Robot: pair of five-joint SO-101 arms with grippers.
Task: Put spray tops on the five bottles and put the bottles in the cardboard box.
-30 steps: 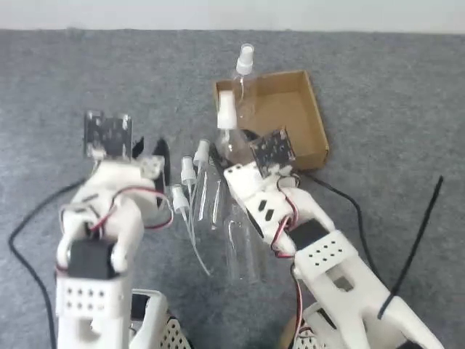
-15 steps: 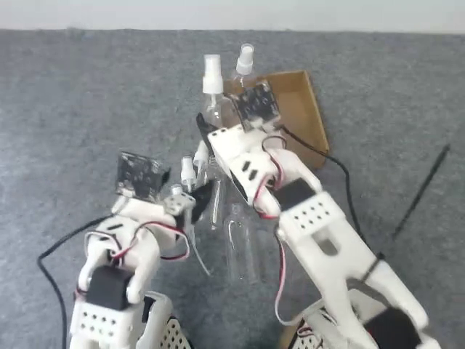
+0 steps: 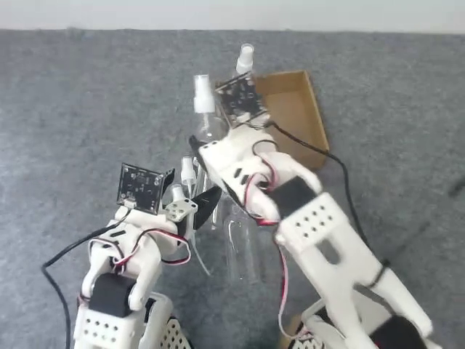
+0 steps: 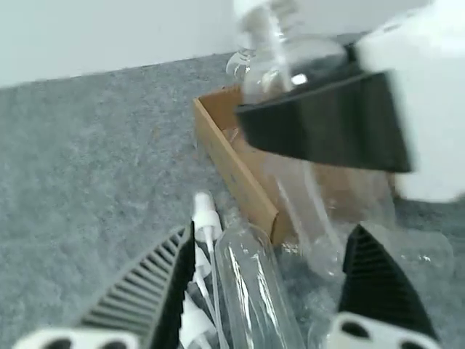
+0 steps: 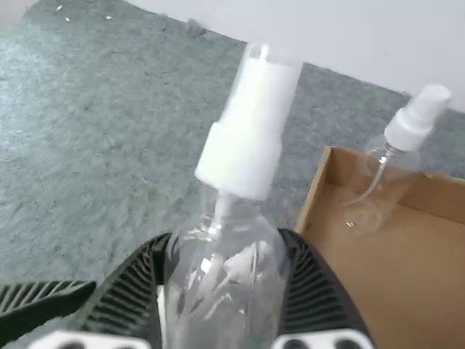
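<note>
On grey carpet [image 3: 73, 109], left: left gripper [image 3: 190, 193] jaws apart over loose white spray tops [image 3: 187, 171] and clear plastic bottles [image 3: 243, 247] lying flat | centre: right gripper [image 5: 225, 243] clamped on upright clear spray-topped bottle [image 5: 229, 218], just left of brown cardboard box [image 3: 290, 109] | right: second spray-topped bottle [image 5: 396, 160] standing in box's far corner

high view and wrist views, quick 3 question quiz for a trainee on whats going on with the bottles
1. True or false: the left gripper is shut on a bottle.
2. The bottle in the right gripper carries: A) no top B) a white spray top C) a black cap.
3. Fill in: another capped bottle stands in the ____.

Key: 1 false, it is open above loose bottles on the carpet. 2 B. 3 cardboard box.
</note>
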